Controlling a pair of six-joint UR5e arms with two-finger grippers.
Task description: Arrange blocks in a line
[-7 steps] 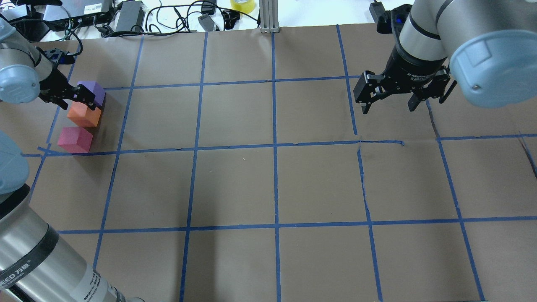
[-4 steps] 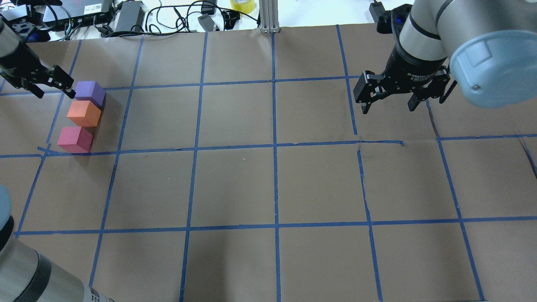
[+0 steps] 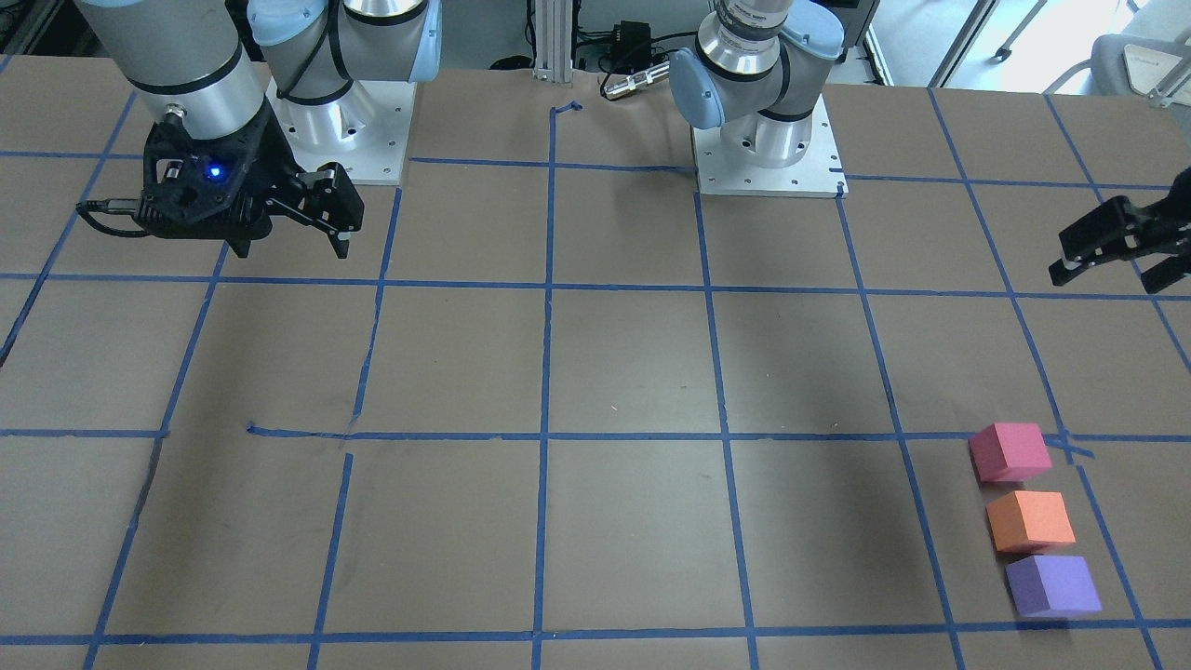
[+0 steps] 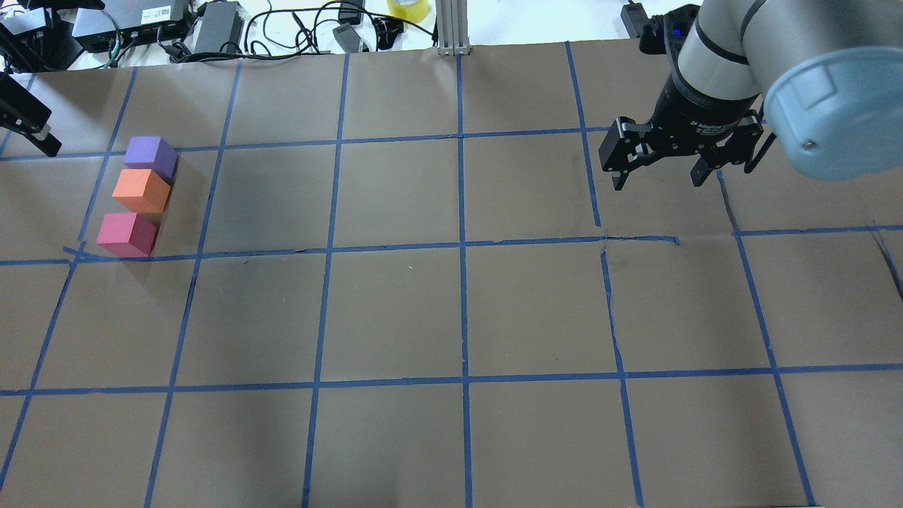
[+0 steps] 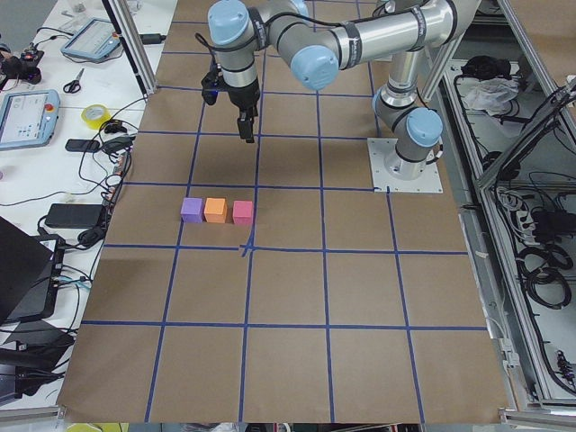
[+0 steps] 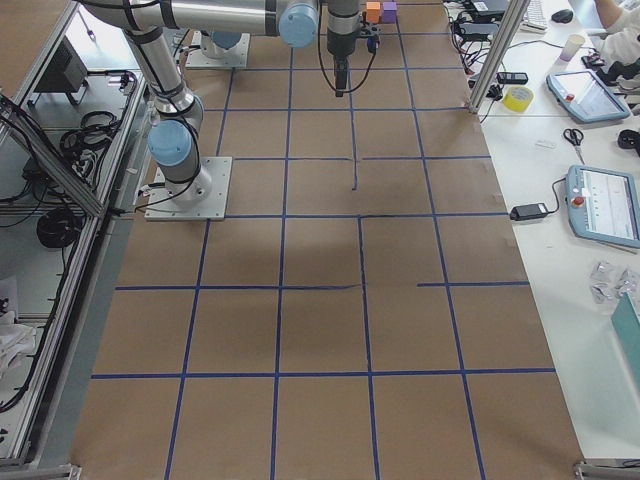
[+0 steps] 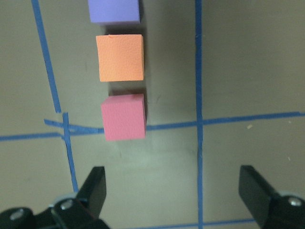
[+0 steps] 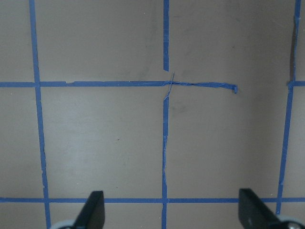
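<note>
Three blocks stand in a short straight row at the table's left side: purple (image 4: 150, 156), orange (image 4: 141, 190) and pinkish-red (image 4: 127, 234), nearly touching. They also show in the front view, purple (image 3: 1051, 584), orange (image 3: 1029, 520), pinkish-red (image 3: 1009, 451). My left gripper (image 4: 28, 120) is at the view's left edge, apart from the blocks, open and empty. Its wrist view shows wide-apart fingers (image 7: 97, 191) below the pinkish-red block (image 7: 124, 117). My right gripper (image 4: 656, 176) hovers open and empty over the far right part of the table.
The brown table (image 4: 395, 310) bears a grid of blue tape. Cables, power bricks and a yellow tape roll (image 4: 408, 7) lie beyond its far edge. A metal post (image 4: 451, 28) stands at the far middle. The arm bases (image 3: 768, 140) are on the robot's side.
My left gripper has pulled away from the purple block, leftward to the view's edge, and the left arm has left the foreground. The blocks stay put. The right gripper barely shifted.
</note>
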